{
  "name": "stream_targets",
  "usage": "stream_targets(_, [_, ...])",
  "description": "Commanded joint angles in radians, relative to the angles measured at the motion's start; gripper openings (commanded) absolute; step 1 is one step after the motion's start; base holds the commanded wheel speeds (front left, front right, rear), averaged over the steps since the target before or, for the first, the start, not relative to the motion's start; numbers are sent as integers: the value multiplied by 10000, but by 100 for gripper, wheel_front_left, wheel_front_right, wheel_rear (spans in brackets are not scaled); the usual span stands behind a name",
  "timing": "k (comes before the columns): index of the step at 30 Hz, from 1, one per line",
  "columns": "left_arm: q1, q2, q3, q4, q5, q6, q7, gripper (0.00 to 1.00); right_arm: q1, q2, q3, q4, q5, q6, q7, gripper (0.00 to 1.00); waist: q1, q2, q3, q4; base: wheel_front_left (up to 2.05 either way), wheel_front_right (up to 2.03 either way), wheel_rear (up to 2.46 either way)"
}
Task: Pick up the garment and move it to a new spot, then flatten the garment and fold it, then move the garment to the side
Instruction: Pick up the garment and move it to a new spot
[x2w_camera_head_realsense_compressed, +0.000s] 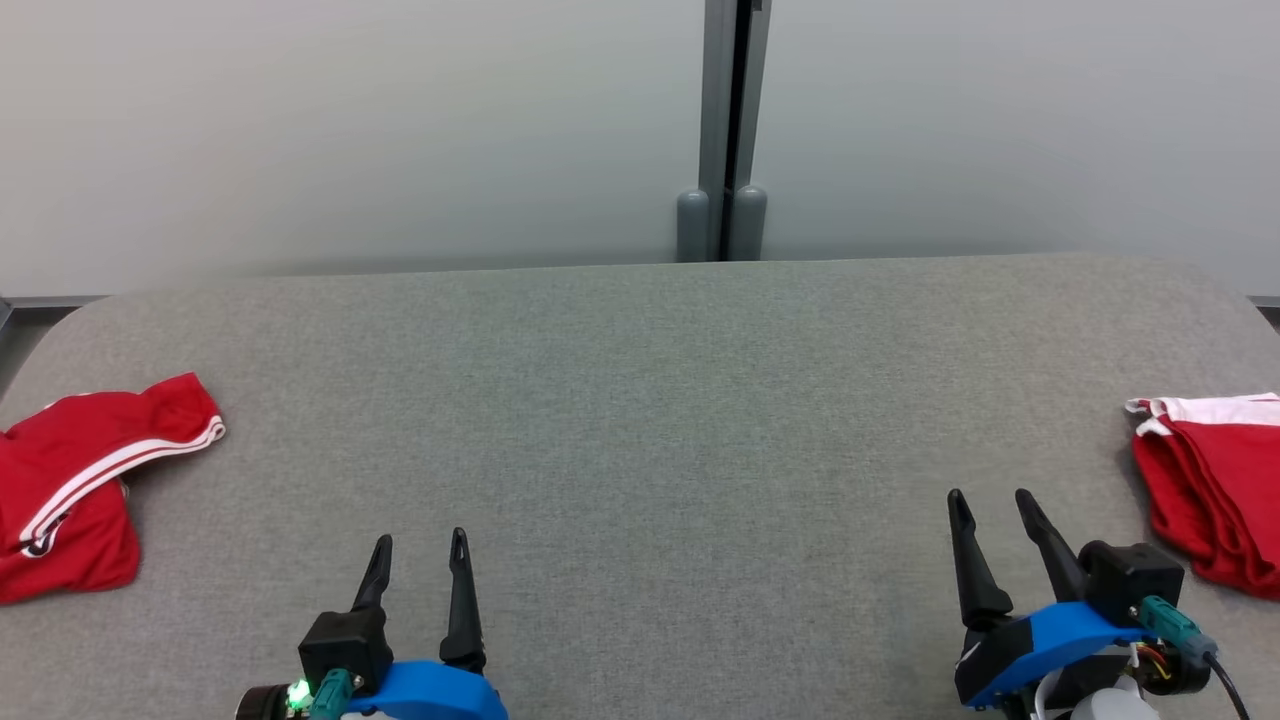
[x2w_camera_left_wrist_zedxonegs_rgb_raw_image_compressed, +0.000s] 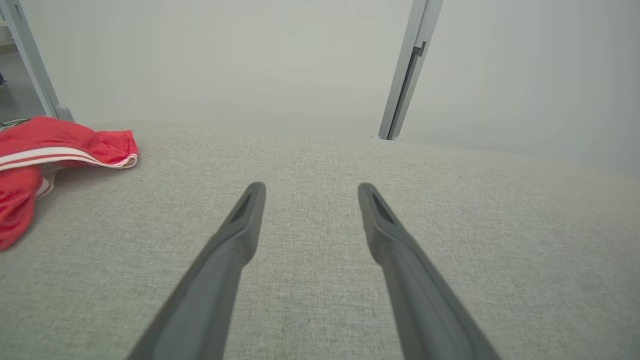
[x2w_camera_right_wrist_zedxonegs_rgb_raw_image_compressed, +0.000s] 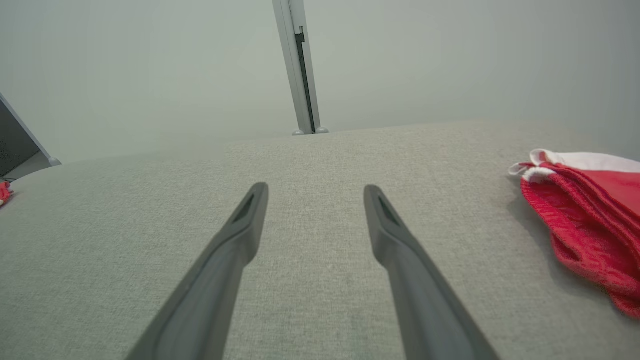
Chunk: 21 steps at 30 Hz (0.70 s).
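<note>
Two red garments lie on the grey fabric table (x2w_camera_head_realsense_compressed: 640, 400). One red garment with white stripes (x2w_camera_head_realsense_compressed: 80, 480) is crumpled at the far left edge, also seen in the left wrist view (x2w_camera_left_wrist_zedxonegs_rgb_raw_image_compressed: 55, 150). Another red garment with a white band (x2w_camera_head_realsense_compressed: 1215, 480) lies folded at the far right edge, and the right wrist view shows it too (x2w_camera_right_wrist_zedxonegs_rgb_raw_image_compressed: 585, 215). My left gripper (x2w_camera_head_realsense_compressed: 420, 555) stands open near the front edge, right of the striped garment, holding nothing. Open and empty as well, my right gripper (x2w_camera_head_realsense_compressed: 990, 505) stands just left of the folded garment.
A pale partition wall rises behind the table, with a grey post (x2w_camera_head_realsense_compressed: 722, 130) at its middle. The table's corners are rounded. Between the two grippers stretches bare grey fabric.
</note>
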Motion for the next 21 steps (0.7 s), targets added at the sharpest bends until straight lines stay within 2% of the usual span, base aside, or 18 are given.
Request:
stream_targets(1, [-18, 3, 56, -70, -31, 58, -3, 100, 94, -1, 87, 18, 104, 1, -4, 100, 1, 2, 89, 177, 0, 0, 0])
stream_targets(2, [-18, 3, 56, -70, -31, 58, -3, 100, 94, -1, 87, 18, 104, 1, -4, 100, 1, 2, 89, 177, 0, 0, 0])
stream_targets(7, [-266, 3, 102, -152, -55, 227, -2, 100, -11, 1, 382, -31, 155, 1, -5, 100, 1, 2, 350, 1162, 0, 0, 0])
stream_targets(8, [-266, 3, 102, -152, -55, 227, -2, 100, -11, 1, 382, -31, 155, 1, -5, 100, 1, 2, 350, 1162, 0, 0, 0])
stream_targets(10, [-307, 3, 135, -152, -25, 244, -3, 100, -22, -1, 433, -56, 161, 1, -4, 100, 1, 2, 404, 1914, 0, 0, 0])
stream_targets(11, [-307, 3, 135, -152, -25, 244, -3, 100, -22, -1, 433, -56, 161, 1, -4, 100, 1, 2, 404, 1914, 0, 0, 0])
stream_targets(14, [-211, 2, 307, -123, -70, 249, -1, 100, -33, -4, 610, -30, 228, 1, -5, 100, 1, 2, 410, 2639, 0, 0, 0])
stream_targets(15, [-143, -4, 464, -139, -10, 273, -1, 100, -76, -4, 750, -4, 262, 1, -4, 100, 1, 2, 415, 3093, 0, 0, 0])
stream_targets(21, [-5, -4, 781, -177, 107, 225, -1, 100, -190, -8, 1087, 11, 337, 1, -5, 100, 1, 2, 499, 4380, 0, 0, 0])
